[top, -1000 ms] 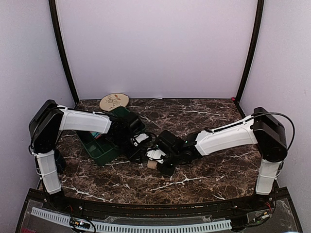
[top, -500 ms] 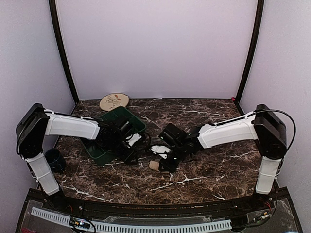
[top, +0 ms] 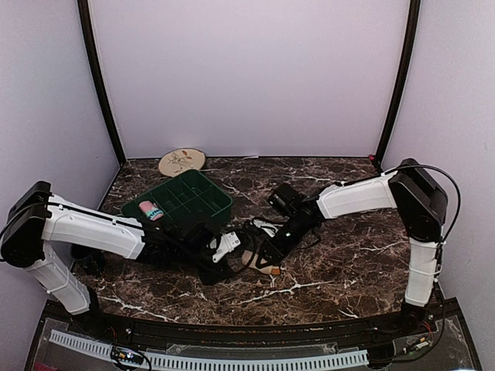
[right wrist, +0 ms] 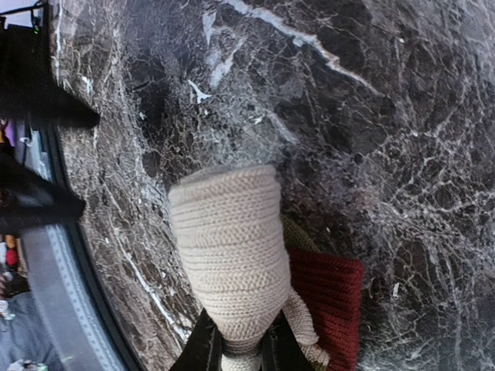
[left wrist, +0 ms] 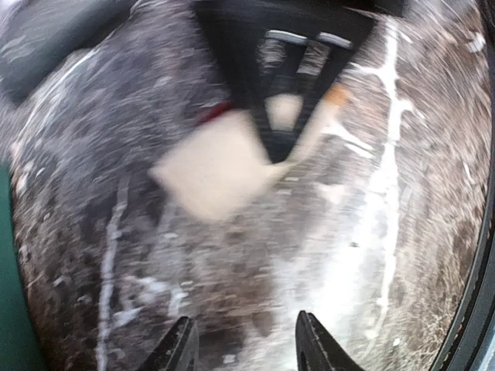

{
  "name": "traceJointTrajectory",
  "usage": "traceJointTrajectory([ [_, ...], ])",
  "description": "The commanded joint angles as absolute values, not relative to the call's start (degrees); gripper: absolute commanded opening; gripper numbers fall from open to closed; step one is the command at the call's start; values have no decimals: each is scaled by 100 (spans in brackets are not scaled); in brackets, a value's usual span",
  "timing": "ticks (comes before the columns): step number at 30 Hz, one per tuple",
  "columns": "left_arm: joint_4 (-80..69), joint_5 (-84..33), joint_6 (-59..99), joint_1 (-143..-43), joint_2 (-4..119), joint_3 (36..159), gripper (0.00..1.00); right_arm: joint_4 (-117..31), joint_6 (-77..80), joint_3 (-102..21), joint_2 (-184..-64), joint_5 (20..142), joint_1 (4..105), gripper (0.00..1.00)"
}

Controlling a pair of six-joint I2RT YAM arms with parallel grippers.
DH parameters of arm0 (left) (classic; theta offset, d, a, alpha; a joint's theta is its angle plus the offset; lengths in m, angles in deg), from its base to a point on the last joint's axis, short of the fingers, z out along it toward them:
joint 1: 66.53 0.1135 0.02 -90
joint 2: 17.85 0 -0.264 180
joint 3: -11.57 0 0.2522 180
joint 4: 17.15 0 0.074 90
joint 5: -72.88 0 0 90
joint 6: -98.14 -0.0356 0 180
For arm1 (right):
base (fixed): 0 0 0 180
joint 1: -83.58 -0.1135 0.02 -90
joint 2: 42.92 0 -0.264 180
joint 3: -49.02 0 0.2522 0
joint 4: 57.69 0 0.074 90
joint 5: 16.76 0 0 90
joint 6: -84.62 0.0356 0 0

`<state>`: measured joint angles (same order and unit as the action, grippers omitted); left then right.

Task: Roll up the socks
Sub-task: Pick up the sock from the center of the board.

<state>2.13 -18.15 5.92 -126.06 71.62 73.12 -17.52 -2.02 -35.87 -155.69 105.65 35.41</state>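
Observation:
The tan sock (right wrist: 232, 247) hangs bunched, its cream knitted cuff toward the camera and a dark red part (right wrist: 329, 301) beside it. My right gripper (right wrist: 240, 352) is shut on the sock's lower end, just above the marble. From above, the right gripper (top: 267, 255) and the tan sock (top: 271, 269) sit at the table's middle front. My left gripper (left wrist: 246, 348) is open and holds nothing. It faces the tan sock (left wrist: 216, 166) from a short way off, in a blurred view. The pink sock (top: 149, 209) lies in the green tray (top: 220, 207).
The green compartment tray stands at the left back of the marble table (top: 332, 255). A round flowered plate (top: 182, 161) leans by the back wall. My left arm (top: 100, 232) lies low across the front left. The table's front edge (top: 255, 321) is close to both grippers.
My left arm has dropped low and stretched out, uncovering the tray and the pink sock. The left gripper came toward the front. The right gripper shifted slightly, still holding the tan sock.

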Motion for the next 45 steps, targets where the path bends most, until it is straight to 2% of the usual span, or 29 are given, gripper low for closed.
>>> traceJointTrajectory([
  [1, -662, -916, -20, -13078, 7218, 7056, 48, -1326, 13, -3496, -15954, 10981, 3711, 0],
  [8, -1460, 196, -879, -13523, 7634, 7086, 56, -1234, -17, -3474, -16175, 11148, 3744, 0],
  [13, -1980, 748, -1683, -13570, 8023, 7141, 57, -1127, -61, -3517, -16267, 11186, 3760, 0],
  [22, -2732, 835, -2891, -13597, 8360, 7084, 57, -897, -246, -3660, -16405, 11288, 3844, 0],
  [36, -2616, 444, -3494, -13749, 8678, 7235, 56, -813, -309, -3819, -16627, 11724, 4034, 0],
  [45, -2688, 642, -3749, -13750, 9164, 7525, 57, -831, -268, -3783, -16708, 12102, 4045, 0],
])
